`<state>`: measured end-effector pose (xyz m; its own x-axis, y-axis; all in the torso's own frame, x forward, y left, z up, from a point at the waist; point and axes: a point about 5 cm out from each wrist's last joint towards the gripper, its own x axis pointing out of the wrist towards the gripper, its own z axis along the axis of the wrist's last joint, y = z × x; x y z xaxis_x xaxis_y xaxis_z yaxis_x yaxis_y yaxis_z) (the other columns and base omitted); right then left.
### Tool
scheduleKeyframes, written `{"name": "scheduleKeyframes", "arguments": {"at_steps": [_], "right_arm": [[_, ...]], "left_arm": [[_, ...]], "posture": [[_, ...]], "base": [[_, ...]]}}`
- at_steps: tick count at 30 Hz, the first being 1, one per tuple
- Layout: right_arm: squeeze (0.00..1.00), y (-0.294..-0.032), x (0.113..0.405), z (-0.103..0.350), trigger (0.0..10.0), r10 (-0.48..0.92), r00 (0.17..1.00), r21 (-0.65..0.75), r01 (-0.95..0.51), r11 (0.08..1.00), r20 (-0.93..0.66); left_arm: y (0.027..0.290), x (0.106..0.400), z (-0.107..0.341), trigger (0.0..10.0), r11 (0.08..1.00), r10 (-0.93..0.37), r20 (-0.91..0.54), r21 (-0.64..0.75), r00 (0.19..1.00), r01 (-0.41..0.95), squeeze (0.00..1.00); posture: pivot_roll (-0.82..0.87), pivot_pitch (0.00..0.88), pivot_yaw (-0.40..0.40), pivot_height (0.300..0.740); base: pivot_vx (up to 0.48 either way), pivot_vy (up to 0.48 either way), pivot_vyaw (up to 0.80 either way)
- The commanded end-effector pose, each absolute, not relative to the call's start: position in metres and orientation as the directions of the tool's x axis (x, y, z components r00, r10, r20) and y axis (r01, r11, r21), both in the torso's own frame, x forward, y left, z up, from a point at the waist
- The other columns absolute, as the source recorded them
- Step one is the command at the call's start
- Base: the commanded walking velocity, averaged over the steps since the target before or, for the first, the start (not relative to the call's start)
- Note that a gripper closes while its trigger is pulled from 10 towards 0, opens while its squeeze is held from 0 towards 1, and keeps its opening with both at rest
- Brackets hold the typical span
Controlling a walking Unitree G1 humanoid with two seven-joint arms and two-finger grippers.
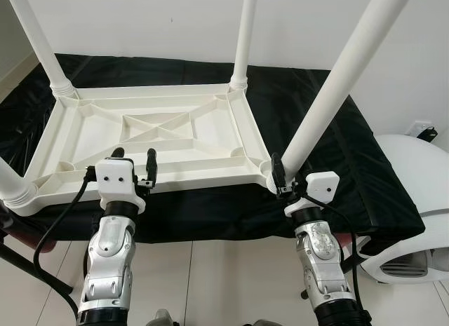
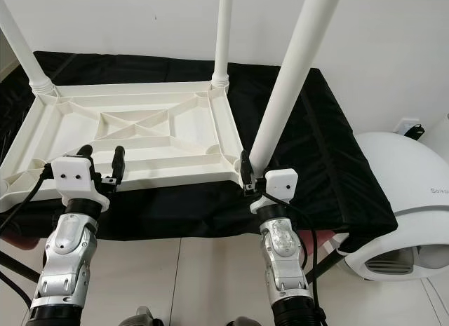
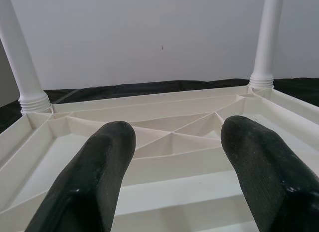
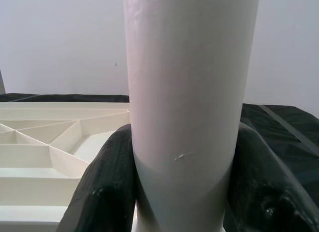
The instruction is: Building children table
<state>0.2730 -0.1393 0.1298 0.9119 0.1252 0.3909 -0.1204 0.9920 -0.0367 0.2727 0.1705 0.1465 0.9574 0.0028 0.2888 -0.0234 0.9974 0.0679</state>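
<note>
Head views: upturned white tabletop (image 1: 151, 140) on black cloth (image 1: 337, 151); right gripper (image 1: 279, 177) at near-right leg (image 1: 330, 94), upright in the tabletop's corner. Left wrist: left gripper (image 3: 172, 157) spread, empty, over tabletop's near edge. Right wrist: fingers (image 4: 107, 192) clamping leg.

1. Left arm raised forward, wrist level; left claw (image 1: 133, 162) with fingers (image 3: 94, 162) spread apart, nothing between them.
2. Right arm raised forward; right claw (image 4: 179, 187) fingers (image 4: 107, 192) pressed against both sides of the table leg (image 4: 187, 92).
</note>
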Motion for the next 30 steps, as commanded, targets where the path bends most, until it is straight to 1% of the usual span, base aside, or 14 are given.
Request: {"name": "scheduleKeyframes", "arguments": {"at_steps": [1,3,8,19,26,30], "right_arm": [[0.00,-0.138,0.271,0.131,10.0,0.122,0.912,-0.035,-0.118,0.992,0.392],[0.00,-0.135,0.269,0.134,10.0,0.123,0.914,-0.007,-0.131,0.991,0.386],[0.00,-0.134,0.269,0.141,10.0,0.127,0.911,-0.001,-0.138,0.990,0.393],[0.00,-0.145,0.267,0.137,10.0,0.134,0.931,-0.005,-0.141,0.990,0.340],[0.00,-0.154,0.267,0.138,10.0,0.124,0.936,-0.019,-0.125,0.992,0.329],[0.00,-0.154,0.269,0.139,10.0,0.123,0.937,-0.019,-0.124,0.992,0.326]], "left_arm": [[0.170,0.275,0.145,10.0,0.997,0.026,0.275,0.063,0.961,-0.045,0.00],[0.167,0.276,0.146,10.0,0.998,0.024,0.271,0.057,0.962,-0.041,0.00],[0.164,0.276,0.148,10.0,0.998,0.013,0.265,0.048,0.964,-0.027,0.00],[0.162,0.272,0.145,10.0,1.000,0.006,0.226,0.026,0.974,-0.012,0.00],[0.176,0.259,0.134,10.0,0.998,0.040,0.177,0.042,0.983,-0.048,0.00],[0.177,0.254,0.131,10.0,0.998,0.055,0.173,0.032,0.983,-0.061,0.00]], "posture": [[-0.02,0.000,0.004,0.740],[-0.02,0.000,0.004,0.740],[-0.02,0.000,0.001,0.740],[-0.02,0.000,-0.007,0.740],[-0.02,0.000,-0.009,0.740],[-0.02,0.000,-0.008,0.740]], "base": [[0.000,0.000,0.00],[0.000,0.000,0.00],[0.000,0.000,0.00],[0.000,0.000,0.00],[0.000,0.000,0.00],[0.000,0.000,0.00]]}}
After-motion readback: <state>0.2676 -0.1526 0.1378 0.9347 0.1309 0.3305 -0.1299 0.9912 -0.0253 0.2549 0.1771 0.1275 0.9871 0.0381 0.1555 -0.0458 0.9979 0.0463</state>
